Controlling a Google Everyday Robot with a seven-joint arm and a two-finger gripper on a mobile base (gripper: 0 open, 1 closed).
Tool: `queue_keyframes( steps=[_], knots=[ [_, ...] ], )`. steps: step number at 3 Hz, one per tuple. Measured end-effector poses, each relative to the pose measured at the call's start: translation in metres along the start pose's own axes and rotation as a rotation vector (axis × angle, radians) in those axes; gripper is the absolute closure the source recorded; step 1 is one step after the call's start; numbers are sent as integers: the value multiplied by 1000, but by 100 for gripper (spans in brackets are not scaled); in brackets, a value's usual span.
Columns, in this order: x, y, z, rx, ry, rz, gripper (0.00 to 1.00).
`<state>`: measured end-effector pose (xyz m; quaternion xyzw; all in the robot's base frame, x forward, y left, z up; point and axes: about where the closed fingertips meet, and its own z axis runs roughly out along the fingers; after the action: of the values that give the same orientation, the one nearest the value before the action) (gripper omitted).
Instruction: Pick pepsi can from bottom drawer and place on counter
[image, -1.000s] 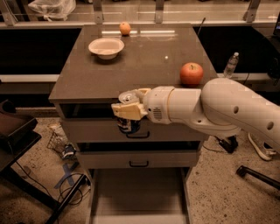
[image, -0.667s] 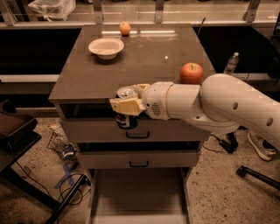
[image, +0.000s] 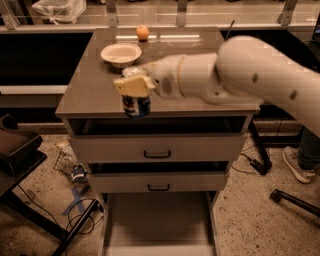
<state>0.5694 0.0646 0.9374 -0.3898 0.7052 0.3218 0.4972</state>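
My gripper (image: 133, 89) is shut on the pepsi can (image: 136, 106), a small dark-blue can with a white-red logo. It holds the can upright at the front edge of the counter (image: 95, 85), left of centre; I cannot tell whether its base touches the surface. The can's top shows above my yellowish fingers (image: 131, 85). My white arm reaches in from the right across the counter. The bottom drawer (image: 159, 222) is pulled out below, showing a flat light floor with nothing in it.
A white bowl (image: 121, 53) and an orange fruit (image: 142, 32) sit at the back of the counter. Two upper drawers with black handles (image: 157, 154) are shut. A dark chair (image: 17, 155) stands at left. Cables and clutter (image: 75, 172) lie on the floor.
My gripper has lifted the pepsi can from in front of the top drawer up to the counter's front edge. My arm now hides the apple.
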Motion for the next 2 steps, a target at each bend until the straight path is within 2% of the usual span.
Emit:
queue_keyframes(
  steps=[1,2],
  knots=[
    [-31,-18,33,-30,20,-17,100],
    [-36,-34,72,-67,8,-15,100]
  ],
)
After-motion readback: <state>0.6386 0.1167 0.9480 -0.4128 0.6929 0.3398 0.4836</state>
